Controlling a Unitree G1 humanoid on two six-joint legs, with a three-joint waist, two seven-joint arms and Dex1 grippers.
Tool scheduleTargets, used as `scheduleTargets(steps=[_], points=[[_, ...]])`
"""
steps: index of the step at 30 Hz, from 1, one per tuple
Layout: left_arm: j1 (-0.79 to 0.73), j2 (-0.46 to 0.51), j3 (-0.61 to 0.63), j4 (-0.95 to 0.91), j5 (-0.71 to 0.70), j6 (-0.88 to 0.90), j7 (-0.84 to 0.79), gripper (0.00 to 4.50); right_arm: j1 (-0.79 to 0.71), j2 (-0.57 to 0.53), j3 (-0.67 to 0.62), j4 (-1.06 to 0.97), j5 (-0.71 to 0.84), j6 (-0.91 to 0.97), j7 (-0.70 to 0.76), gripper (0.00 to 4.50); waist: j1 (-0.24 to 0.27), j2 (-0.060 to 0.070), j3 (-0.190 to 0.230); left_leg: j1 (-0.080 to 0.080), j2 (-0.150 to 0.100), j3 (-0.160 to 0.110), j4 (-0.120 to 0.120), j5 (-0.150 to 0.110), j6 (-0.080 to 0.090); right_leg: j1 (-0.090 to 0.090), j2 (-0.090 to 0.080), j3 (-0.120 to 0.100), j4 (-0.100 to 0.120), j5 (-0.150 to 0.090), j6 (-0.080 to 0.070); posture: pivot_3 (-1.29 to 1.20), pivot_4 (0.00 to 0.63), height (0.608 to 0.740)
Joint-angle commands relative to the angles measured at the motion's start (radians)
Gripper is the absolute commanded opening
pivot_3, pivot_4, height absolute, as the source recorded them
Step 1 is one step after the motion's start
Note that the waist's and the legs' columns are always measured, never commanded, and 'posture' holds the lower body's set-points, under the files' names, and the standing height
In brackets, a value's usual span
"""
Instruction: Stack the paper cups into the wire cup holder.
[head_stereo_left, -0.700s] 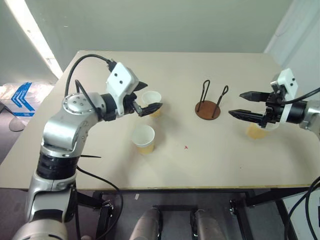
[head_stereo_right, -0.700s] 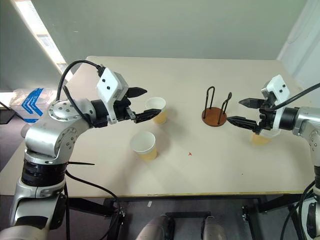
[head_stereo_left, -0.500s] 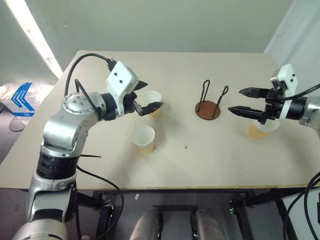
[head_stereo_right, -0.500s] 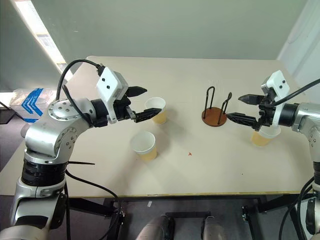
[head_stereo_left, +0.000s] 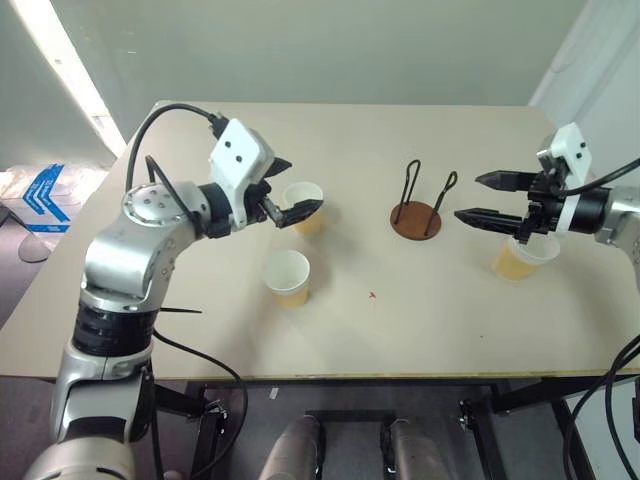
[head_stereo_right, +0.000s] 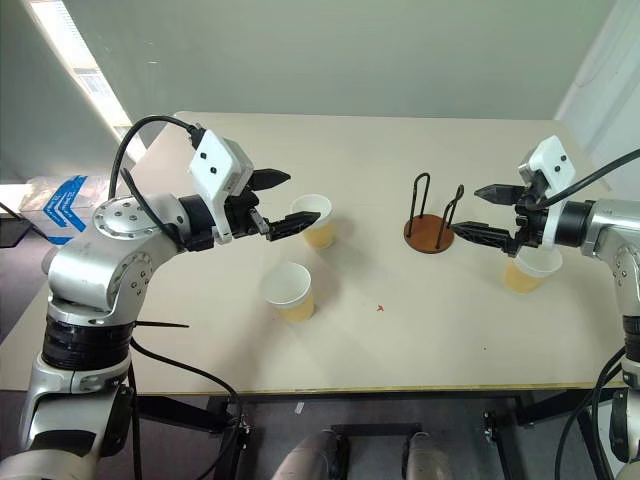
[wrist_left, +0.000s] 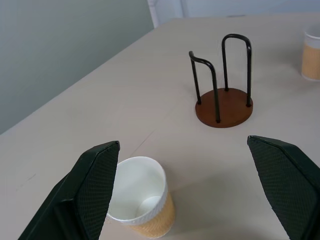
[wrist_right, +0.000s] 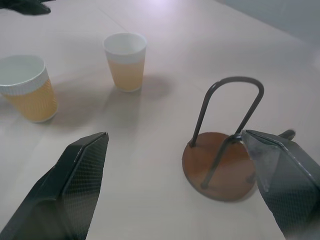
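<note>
Nothing stacked yet, approach step: I had the left gripper spread wide over the far paper cup, right gripper spread, empty, above the right cup. Wire cup holder sat between, bare. Next I'd lower and close. Head view showed the near cup; left wrist missed it.

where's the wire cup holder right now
The wire cup holder stands empty on the table, right of centre in the head views, between the far left cup and the right-side cup, just off the open right gripper.
</note>
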Motion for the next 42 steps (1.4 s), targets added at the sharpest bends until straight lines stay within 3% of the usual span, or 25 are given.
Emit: scheduleTargets(steps=[1, 10, 24, 42], points=[[-0.025, 0.006, 0.031, 0.001, 0.002, -0.040, -0.010, 4.50, -0.009, -0.017, -0.040, -0.045, 0.018, 0.008, -0.014, 4.48, 0.000, 0.000, 0.000, 0.000, 0.000, 0.000, 0.000, 0.000, 0.000, 0.000, 0.000, 0.000, 0.000, 0.000, 0.000, 0.00, 0.150, 0.740], [-0.023, 0.044, -0.014, 0.097, 0.035, -0.120, -0.109, 4.50, -0.018, -0.052, -0.053, -0.058, -0.009, 0.036, -0.081, 4.48, 0.000, 0.000, 0.000, 0.000, 0.000, 0.000, 0.000, 0.000, 0.000, 0.000, 0.000, 0.000, 0.000, 0.000, 0.000, 0.00, 0.150, 0.740], [-0.062, 0.026, -0.011, 0.183, 0.037, -0.171, -0.189, 4.50, -0.012, 0.037, -0.020, -0.105, 0.050, 0.187, -0.169, 4.48, 0.000, 0.000, 0.000, -0.001, 0.000, 0.000, 0.000, -0.001, 0.000, -0.001, 0.000, 0.000, 0.000, 0.000, 0.001, 0.00, 0.150, 0.740], [-0.034, 0.020, 0.017, 0.155, -0.015, -0.153, -0.201, 4.50, -0.077, 0.133, 0.059, 0.120, -0.082, 0.085, -0.219, 4.48, 0.000, 0.000, 0.000, -0.001, 0.000, 0.000, 0.000, -0.001, 0.001, -0.002, 0.000, 0.000, 0.000, 0.000, 0.001, 0.00, 0.150, 0.740]])
